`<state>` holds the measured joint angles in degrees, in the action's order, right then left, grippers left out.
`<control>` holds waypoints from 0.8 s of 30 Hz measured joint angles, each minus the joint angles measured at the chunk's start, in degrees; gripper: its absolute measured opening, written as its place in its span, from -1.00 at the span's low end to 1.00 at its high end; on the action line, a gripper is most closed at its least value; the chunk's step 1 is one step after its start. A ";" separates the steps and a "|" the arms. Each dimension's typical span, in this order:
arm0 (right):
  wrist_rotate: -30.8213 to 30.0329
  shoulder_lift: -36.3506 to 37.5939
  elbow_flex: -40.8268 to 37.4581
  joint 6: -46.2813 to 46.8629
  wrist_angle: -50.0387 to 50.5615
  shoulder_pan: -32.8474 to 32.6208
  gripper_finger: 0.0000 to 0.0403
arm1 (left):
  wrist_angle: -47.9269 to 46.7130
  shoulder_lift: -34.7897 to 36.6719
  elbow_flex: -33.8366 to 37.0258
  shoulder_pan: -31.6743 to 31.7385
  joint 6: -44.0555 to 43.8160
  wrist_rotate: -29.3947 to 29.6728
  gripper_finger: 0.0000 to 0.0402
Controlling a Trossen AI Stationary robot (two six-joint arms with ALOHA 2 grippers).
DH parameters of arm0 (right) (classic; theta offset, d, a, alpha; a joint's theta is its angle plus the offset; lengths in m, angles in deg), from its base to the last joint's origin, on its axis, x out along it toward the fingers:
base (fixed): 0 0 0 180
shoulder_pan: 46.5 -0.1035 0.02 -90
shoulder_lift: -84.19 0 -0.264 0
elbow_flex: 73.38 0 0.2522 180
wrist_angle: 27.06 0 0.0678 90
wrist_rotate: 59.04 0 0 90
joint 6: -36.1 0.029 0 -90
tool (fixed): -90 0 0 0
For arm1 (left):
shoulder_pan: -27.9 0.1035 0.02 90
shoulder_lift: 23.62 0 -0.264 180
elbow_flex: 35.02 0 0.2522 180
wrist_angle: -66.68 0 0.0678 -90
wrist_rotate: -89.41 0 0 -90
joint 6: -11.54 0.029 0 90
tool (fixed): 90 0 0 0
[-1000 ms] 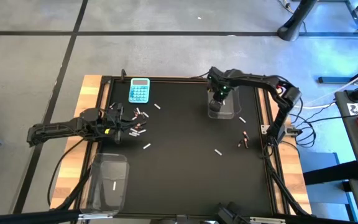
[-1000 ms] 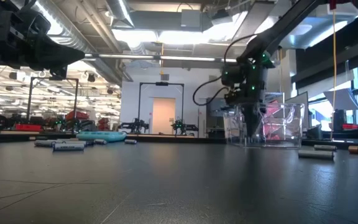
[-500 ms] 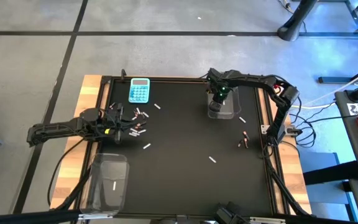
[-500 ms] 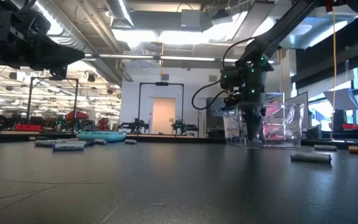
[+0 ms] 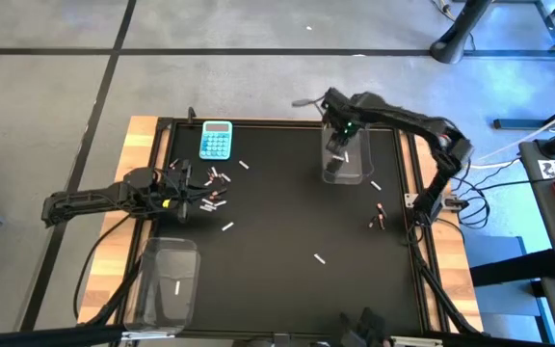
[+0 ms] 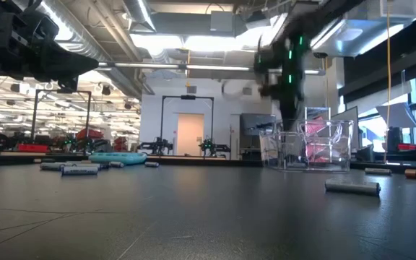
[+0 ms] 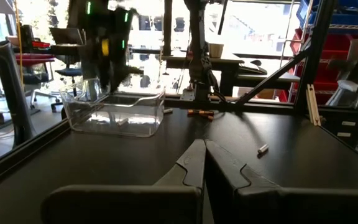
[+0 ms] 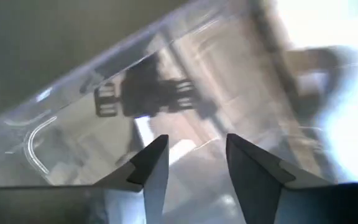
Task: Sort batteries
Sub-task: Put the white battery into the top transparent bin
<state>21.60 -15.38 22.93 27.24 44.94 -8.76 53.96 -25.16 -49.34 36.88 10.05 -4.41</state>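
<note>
Surface: matte black table [image 5: 277,222] with a pale wood rim.
Bins: clear, thin-walled plastic, one [image 5: 344,164] at the far right, one [image 5: 165,280] near left.
Batteries: thin little cylinders, a cluster [image 5: 212,193] just beside the left claw, a lone silvery one [image 5: 320,258] lying mid-table.
Right claw [image 8: 191,163]: fingers apart, empty, above the far bin; a pale battery [image 8: 146,130] lies beneath it.
Left claw [image 7: 204,163]: fingers together, holding nothing, low over the table.
Change: right arm has lifted; the lone battery has rolled nearer.

Right gripper [image 8: 194,165] higher over bin [image 5: 345,169], jaws now apart.
</note>
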 joint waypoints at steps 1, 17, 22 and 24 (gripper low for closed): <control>-1.36 1.84 1.90 0.43 1.49 -1.11 -0.25 | 0.02 0.00 0.00 -0.01 0.00 -0.01 -1.00; 4.32 18.71 -2.44 25.74 -7.15 -50.06 -0.65 | 0.02 0.02 0.00 -0.01 0.00 -0.02 -1.00; 6.35 14.27 -11.67 34.93 -29.42 -63.38 -0.66 | 0.02 0.00 0.00 0.01 0.01 0.00 -1.00; 5.40 11.62 -13.87 37.47 -37.44 -66.72 -0.62 | 0.02 0.00 0.00 0.00 0.00 0.00 -1.00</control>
<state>27.00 -3.75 9.06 64.71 7.50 -75.48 53.98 -25.16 -49.34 36.87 10.05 -4.41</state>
